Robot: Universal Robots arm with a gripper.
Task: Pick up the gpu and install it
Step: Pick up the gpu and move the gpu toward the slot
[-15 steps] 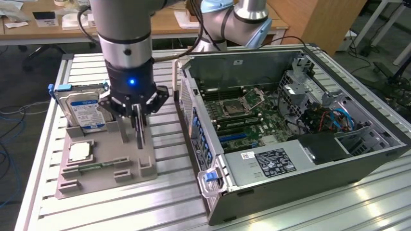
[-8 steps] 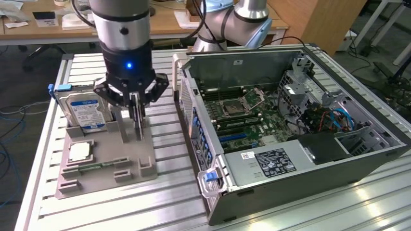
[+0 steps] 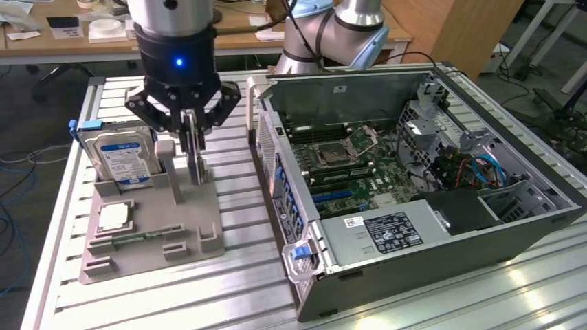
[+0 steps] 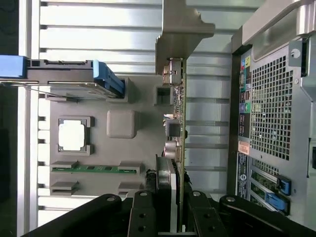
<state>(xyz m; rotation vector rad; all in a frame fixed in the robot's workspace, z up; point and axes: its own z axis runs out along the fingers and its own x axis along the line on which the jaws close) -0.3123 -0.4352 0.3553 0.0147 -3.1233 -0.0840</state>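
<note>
The gpu (image 3: 196, 167) (image 4: 177, 131) stands on its thin edge over the grey holder (image 3: 174, 256) (image 4: 143, 148). Its shiny metal end sticks out away from the arm. The gripper (image 3: 190, 134) (image 4: 173, 200) is squeezed tight on the gpu, with a black finger on each side. I cannot tell if the card sits in its slot or is lifted a little.

On the same holder are a hard drive (image 3: 124, 157), standing up, a square silver chip (image 3: 113, 217) (image 4: 72, 135), lying flat, and a green memory stick (image 3: 137, 238) (image 4: 94, 168), standing on its long edge. Just beside the holder is an open computer case (image 3: 458, 258) (image 4: 269, 98).

All of it sits on a silver tabletop (image 3: 183, 292) made of long metal strips. Behind are wooden desks and a grey floor with cables.

The hard drive has a blue label and the case has a black and white sticker (image 3: 390, 230), but the words are too small to read.

There is one of each thing.
</note>
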